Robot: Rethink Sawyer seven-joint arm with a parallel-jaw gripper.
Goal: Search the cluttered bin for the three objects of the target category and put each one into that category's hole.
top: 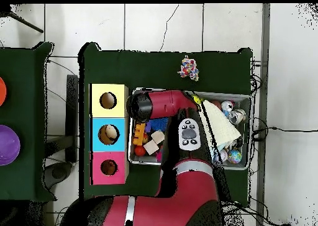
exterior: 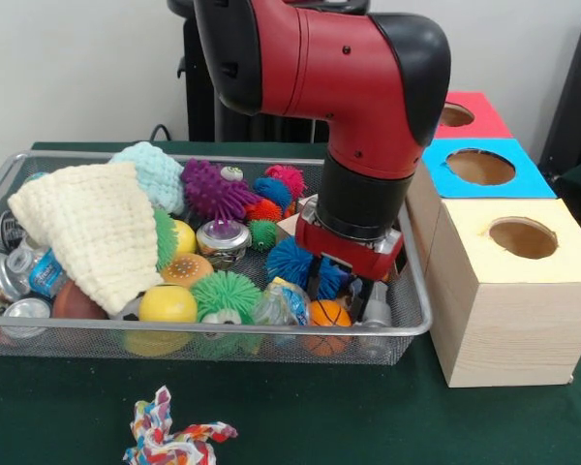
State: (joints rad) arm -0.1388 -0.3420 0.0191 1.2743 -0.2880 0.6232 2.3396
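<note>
Front view shows the red and black arm (exterior: 349, 87) reaching down into the silver wire-mesh bin (exterior: 412, 334) at its end nearest the row of boxes, with the tool (exterior: 353, 289) lowered among the clutter beside a blue spiky rubber ball (exterior: 292, 262) and a small orange basketball-patterned ball (exterior: 327, 314). The tool's fingers are spread apart, but whether it is released or clenched on something, I cannot tell; its tips are buried behind the toys and the mesh. The target category is not evident, so the task's things could be any of the balls, cans or other items lying in the bin. A cream knitted cloth (exterior: 92, 232) covers much of the bin's far end from the boxes, with crushed metal cans (exterior: 19, 276) beside it. Three boxes stand just beside the bin: a pale wooden box with a yellow top and round hole (exterior: 523, 237), a blue-topped box (exterior: 481, 167) and a red-topped box (exterior: 460, 114). A multicoloured rope toy (exterior: 169, 436) lies on the green worktop (exterior: 387, 417) outside the bin, near its front edge. The likely risk is a crowded grasp: neighbouring balls touch one another, so closing could pinch two at once or squeeze a round one out sideways. Lifting close to the rim could also catch the mesh wall and drag the bin toward the boxes.
</note>
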